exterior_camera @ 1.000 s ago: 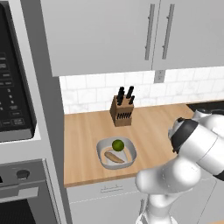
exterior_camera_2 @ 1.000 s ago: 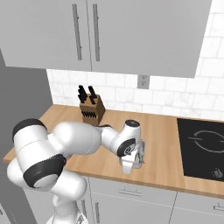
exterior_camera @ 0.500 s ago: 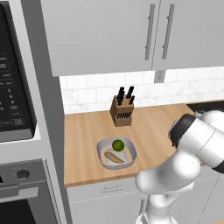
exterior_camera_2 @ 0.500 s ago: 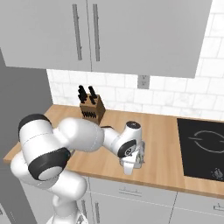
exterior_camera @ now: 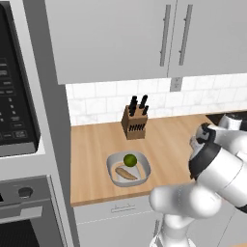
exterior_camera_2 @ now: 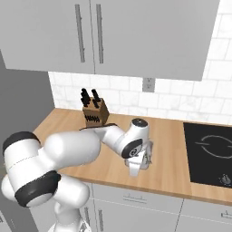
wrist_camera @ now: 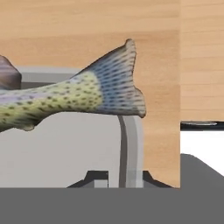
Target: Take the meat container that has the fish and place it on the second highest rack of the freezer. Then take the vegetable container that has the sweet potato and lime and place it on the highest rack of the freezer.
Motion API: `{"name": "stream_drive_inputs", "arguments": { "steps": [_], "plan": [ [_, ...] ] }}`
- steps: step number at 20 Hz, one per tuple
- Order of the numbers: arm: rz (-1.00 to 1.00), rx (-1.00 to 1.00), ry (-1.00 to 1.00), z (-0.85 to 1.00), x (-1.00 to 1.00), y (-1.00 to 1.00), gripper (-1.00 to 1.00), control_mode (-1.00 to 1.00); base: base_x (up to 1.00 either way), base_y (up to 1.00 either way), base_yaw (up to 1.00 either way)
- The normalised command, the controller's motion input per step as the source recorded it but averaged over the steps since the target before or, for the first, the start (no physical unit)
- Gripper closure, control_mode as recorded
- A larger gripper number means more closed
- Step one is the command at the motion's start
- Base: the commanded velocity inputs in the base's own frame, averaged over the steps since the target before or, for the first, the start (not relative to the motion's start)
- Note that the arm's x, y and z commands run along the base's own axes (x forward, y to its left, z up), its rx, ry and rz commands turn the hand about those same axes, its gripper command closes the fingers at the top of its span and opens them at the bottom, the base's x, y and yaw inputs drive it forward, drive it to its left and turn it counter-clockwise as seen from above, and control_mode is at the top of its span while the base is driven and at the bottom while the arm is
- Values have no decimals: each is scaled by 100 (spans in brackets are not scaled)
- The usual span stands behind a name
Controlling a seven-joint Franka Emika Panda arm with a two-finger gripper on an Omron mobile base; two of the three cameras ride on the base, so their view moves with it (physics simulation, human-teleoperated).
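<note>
The white arm rises from its base, bends at a bulky dark-ringed elbow and reaches forward, the wrist turned straight down. The hand (exterior_camera_2: 138,167) points downward, low over the table (exterior_camera_2: 172,136). In the hand view its two dark fingertips (wrist_camera: 97,178) stand apart, a grey rim (wrist_camera: 130,148) between them.

1. The left base view looks forward and down from behind the arm, which rises at 5 o'clock.
2. The right base view faces the same wooden counter (exterior_camera_2: 172,149), arm at 7 o'clock; both share the knife block (exterior_camera: 134,122).
3. The hand view looks down at close range onto the counter.
</note>
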Motion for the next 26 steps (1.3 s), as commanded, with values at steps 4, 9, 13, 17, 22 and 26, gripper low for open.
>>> {"name": "stream_drive_inputs", "arguments": {
  "steps": [4, 9, 13, 17, 22, 26],
  "plan": [
    [0, -9, -3, 68, -17, 10, 100, -100, 0, 0, 0],
    [0, -11, -1, 79, -24, 31, 100, -100, 0, 0, 0],
    [0, -5, 0, 77, -22, 44, 100, -100, 0, 0, 0],
    [0, 0, 0, 75, -35, 39, 100, -100, 0, 0, 0],
    [0, 0, 0, 78, -34, 35, 100, -100, 0, 0, 0],
    [0, 0, 0, 58, -49, 45, 100, -100, 0, 0, 0]
  ]
}}
